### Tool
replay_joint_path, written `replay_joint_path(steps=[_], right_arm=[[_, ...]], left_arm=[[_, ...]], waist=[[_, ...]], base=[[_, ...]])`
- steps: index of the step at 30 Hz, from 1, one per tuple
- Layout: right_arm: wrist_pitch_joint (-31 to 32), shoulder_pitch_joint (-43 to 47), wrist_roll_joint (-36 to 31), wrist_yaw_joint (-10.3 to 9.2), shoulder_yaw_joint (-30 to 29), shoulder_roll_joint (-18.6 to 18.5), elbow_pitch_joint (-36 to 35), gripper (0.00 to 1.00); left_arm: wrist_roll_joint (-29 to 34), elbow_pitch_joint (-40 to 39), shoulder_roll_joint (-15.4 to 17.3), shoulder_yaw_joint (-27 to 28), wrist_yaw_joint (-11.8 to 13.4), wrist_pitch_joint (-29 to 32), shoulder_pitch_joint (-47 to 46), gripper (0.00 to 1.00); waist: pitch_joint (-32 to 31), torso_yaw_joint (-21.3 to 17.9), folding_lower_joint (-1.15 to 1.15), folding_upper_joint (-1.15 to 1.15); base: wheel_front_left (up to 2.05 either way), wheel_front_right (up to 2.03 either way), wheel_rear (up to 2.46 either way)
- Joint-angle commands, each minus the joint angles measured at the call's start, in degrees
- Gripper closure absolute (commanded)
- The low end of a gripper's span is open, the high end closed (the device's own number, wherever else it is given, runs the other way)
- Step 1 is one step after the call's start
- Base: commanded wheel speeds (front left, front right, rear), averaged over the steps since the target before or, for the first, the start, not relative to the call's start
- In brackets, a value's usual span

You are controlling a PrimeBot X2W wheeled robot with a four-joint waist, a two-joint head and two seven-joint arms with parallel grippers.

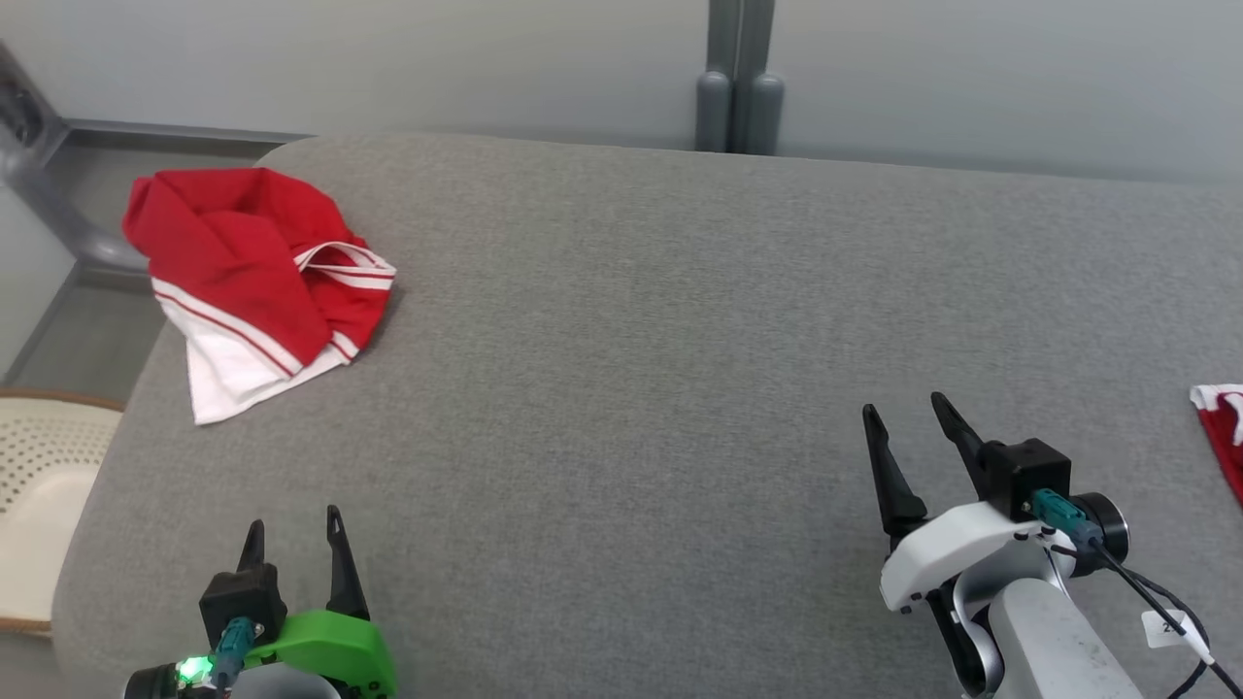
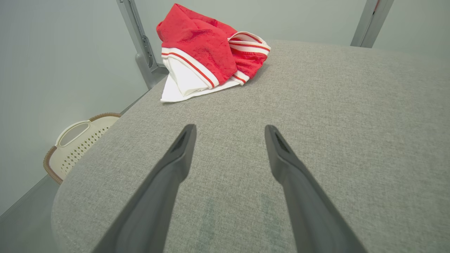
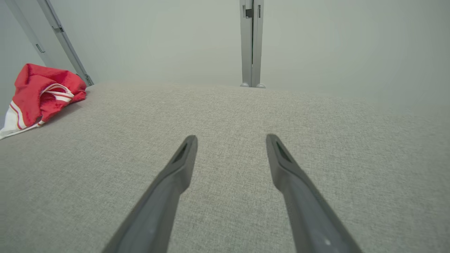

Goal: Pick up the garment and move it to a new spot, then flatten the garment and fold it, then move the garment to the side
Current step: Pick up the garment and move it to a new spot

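My left arm sits low at the near left, green wrist shell showing, and the left gripper (image 1: 294, 519) points away from me over the grey fabric-covered table (image 1: 680, 340). My right arm comes in from the near right with its white wrist shell, and the right gripper (image 1: 902, 403) leans slightly toward the left.

A cream perforated plastic basket with a brown rim (image 1: 39, 466) stands off the table's left edge. I cannot tell what is inside it.

Both pairs of fingers stand spread wide apart with only bare fabric between them, gripping nothing.

The crumpled red garment with white bands and red stripes (image 1: 243, 262) lies in a heap at the far left corner of the table, well apart from both grippers. A scrap of red-and-white cloth (image 1: 1222, 437) pokes in at the right edge, near my right wrist.
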Motion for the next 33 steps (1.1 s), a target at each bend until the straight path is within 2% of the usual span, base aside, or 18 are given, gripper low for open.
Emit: replay_joint_path(steps=[1, 8, 14, 18, 23, 33], right_arm=[[-0.02, -0.49, 0.26, -0.08, 0.27, -0.10, 0.13, 0.00], [-0.02, -1.99, 0.46, -0.08, 2.43, -0.16, 0.12, 0.00], [-0.02, -3.96, -0.75, -0.08, 2.71, -0.16, -0.08, 0.00], [-0.02, -6.10, -2.11, -0.08, 3.01, -0.18, -1.11, 0.00], [-0.02, -8.90, -3.31, -0.08, 3.72, -0.16, -3.00, 0.00], [-0.02, -13.12, -5.44, -0.08, 4.69, -0.29, -6.73, 0.00]], left_arm=[[-1.12, -0.06, 0.17, 0.41, -0.14, 0.03, -0.16, 0.00], [-2.02, -0.23, 0.16, 1.56, -0.87, 0.03, -0.53, 0.00], [-2.73, 1.08, 0.15, 2.64, -3.54, 0.03, -3.95, 0.00], [-2.88, 1.95, 0.36, 4.95, -5.45, 0.03, -8.84, 0.00], [-1.83, 4.82, 2.56, 7.46, -8.11, 0.03, -16.40, 0.00], [-2.35, 16.23, 7.03, 12.05, -10.52, 0.03, -30.18, 0.00]], waist=[[0.69, 4.77, 0.00, 0.00], [2.20, 7.75, 0.00, 0.00], [5.53, 7.54, 0.00, 0.00], [9.43, 6.14, 0.00, 0.00], [14.59, 3.80, 0.00, 0.00], [22.56, -1.36, 0.00, 0.00]], base=[[0.00, 0.00, 0.00], [0.00, 0.00, 0.00], [0.00, 0.00, 0.00], [0.00, 0.00, 0.00], [0.00, 0.00, 0.00], [0.00, 0.00, 0.00]])
